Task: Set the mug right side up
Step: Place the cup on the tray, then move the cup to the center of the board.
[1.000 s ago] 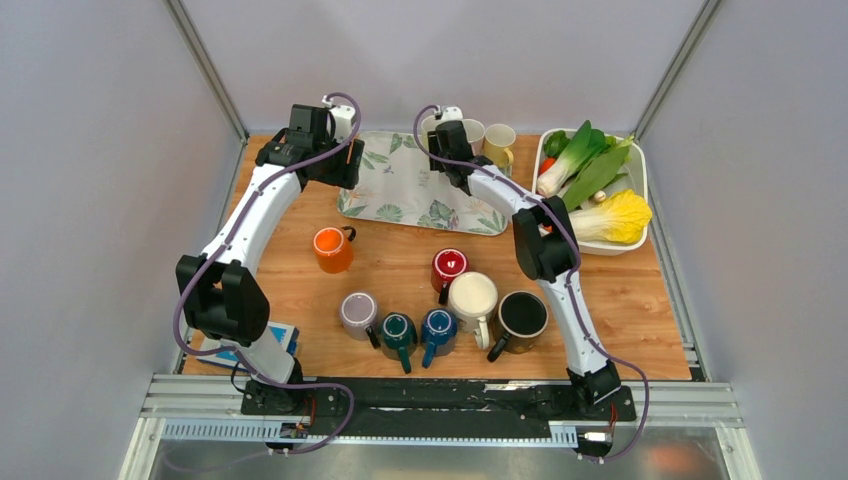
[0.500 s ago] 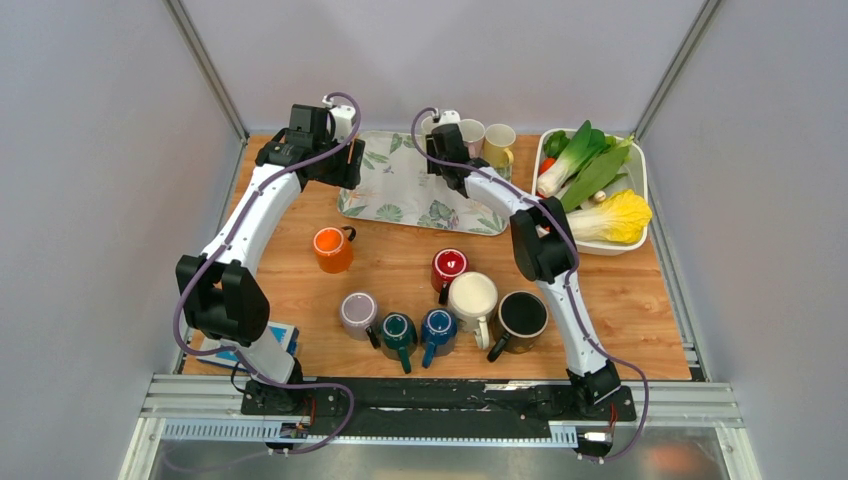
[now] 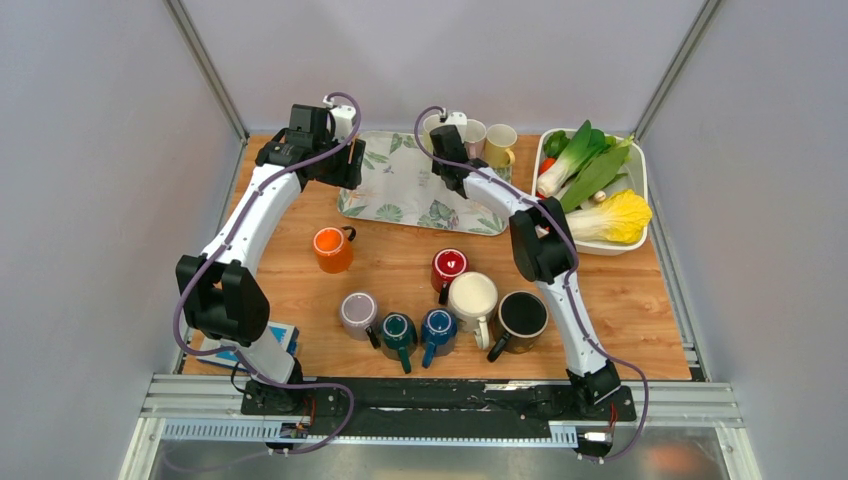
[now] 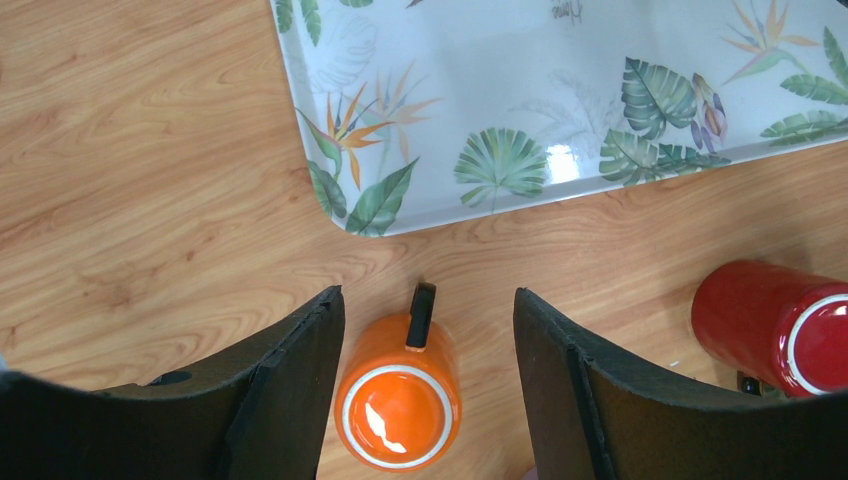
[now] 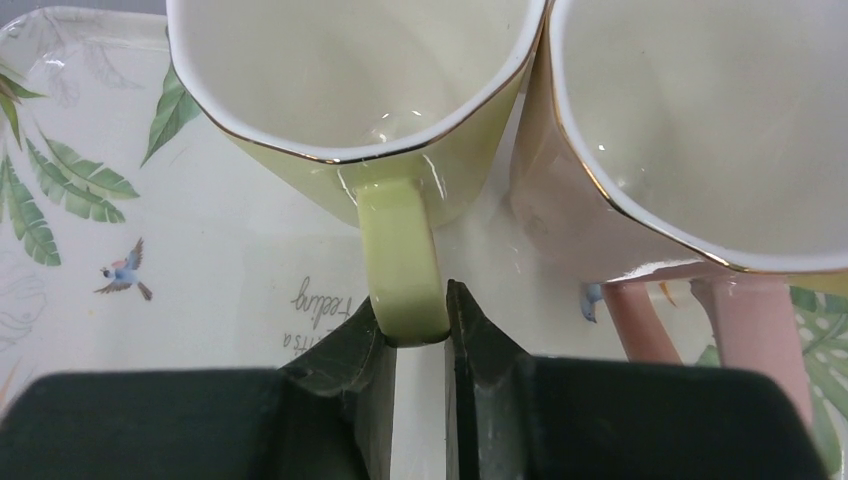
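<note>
Grey panels are enclosing a wooden table [image 3: 620,300], where a leaf-printed tray [image 3: 400,190] is lying at the far edge. Mouth up on this tray, the pale green mug [image 5: 350,90] is standing just beside a pink mug [image 5: 700,120]. Both rims are being cut off by the top of the right wrist view. The right gripper [image 5: 415,310] is clamping its fingers on the green mug's handle. From overhead, the wrist is hiding most of that mug. The left gripper [image 4: 428,296] is hanging above an orange mug [image 4: 398,410] with its fingers spread and touching nothing. A red mug [image 4: 770,325] is running off the frame edge.
</note>
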Robot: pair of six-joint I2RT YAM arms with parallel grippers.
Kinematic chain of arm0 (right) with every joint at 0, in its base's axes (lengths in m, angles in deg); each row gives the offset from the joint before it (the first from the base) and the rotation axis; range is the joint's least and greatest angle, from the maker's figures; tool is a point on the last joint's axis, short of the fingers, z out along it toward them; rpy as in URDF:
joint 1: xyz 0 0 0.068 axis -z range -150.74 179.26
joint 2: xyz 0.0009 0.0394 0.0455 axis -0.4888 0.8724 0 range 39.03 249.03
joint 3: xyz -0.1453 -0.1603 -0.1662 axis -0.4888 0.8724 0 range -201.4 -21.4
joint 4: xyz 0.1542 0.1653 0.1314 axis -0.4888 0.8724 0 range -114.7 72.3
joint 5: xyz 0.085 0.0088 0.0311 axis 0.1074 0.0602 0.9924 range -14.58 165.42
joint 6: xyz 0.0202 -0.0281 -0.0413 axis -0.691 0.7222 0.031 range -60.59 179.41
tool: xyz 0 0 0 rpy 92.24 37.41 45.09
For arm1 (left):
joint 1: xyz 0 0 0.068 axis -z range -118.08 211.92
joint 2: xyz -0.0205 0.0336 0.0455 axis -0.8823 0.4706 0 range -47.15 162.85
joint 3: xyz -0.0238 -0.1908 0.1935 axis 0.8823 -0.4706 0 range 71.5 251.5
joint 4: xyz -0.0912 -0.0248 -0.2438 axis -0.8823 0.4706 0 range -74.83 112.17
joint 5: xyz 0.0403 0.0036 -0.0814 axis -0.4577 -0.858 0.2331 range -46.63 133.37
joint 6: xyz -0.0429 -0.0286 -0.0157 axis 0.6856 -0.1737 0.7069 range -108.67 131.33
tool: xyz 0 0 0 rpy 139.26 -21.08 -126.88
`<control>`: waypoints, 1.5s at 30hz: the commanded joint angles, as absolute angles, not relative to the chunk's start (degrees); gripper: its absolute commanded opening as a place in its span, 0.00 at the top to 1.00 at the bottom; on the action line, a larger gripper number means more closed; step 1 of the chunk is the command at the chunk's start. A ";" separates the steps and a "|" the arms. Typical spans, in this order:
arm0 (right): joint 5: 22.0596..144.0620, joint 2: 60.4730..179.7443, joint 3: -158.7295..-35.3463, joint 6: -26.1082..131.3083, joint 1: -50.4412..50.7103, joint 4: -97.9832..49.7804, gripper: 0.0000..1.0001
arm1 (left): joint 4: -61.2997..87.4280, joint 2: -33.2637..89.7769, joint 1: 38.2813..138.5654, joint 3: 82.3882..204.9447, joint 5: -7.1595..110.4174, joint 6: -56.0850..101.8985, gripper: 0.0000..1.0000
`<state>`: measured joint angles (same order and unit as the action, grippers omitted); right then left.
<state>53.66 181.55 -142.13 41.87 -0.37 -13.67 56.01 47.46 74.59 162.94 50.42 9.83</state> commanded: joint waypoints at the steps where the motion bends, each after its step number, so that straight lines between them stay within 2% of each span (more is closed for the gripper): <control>1: 53.31 178.69 -142.46 39.94 -0.96 -13.00 0.87 | 54.63 46.42 74.65 163.56 51.28 10.75 0.30; 6: 53.73 177.92 -142.01 39.56 -1.10 -12.99 0.82 | 54.39 46.26 74.67 163.15 51.40 10.70 0.30; 7: 53.90 177.90 -142.18 39.48 -1.15 -12.99 0.75 | 54.37 46.36 74.67 163.12 51.48 10.66 0.30; 9: 54.36 177.61 -142.42 39.47 -1.23 -12.86 0.54 | 54.37 46.41 74.67 163.16 51.50 10.65 0.30; 11: 55.21 176.75 -142.05 39.20 -1.35 -12.43 0.43 | 54.49 46.45 74.68 163.35 51.51 10.46 0.30; 16: 57.33 172.10 -137.46 37.71 -1.40 -10.84 0.35 | 54.48 46.07 74.66 162.74 51.97 8.75 0.29; 19: 59.81 168.64 -133.93 37.27 -1.41 -9.91 0.25 | 53.68 44.91 74.67 161.21 52.56 8.02 0.25; 22: 63.07 165.07 -130.02 37.97 -1.41 -9.59 0.02 | 50.77 42.87 74.66 158.07 55.19 6.58 0.24; 30: 69.10 152.85 -116.76 49.05 -1.27 -9.31 0.00 | 40.31 30.85 74.67 143.30 69.57 -3.88 0.26; 35: 81.78 143.41 -105.96 63.00 -0.84 -9.33 0.00 | 44.22 26.80 74.71 138.34 79.94 -15.87 0.27; 41: 102.36 134.09 -96.81 88.36 0.21 -8.83 0.00 | 50.50 24.81 74.74 136.40 78.92 -25.08 0.27; 45: 110.15 131.80 -95.49 98.59 0.43 -4.22 0.00 | 50.89 23.00 74.75 134.12 79.37 -24.92 0.28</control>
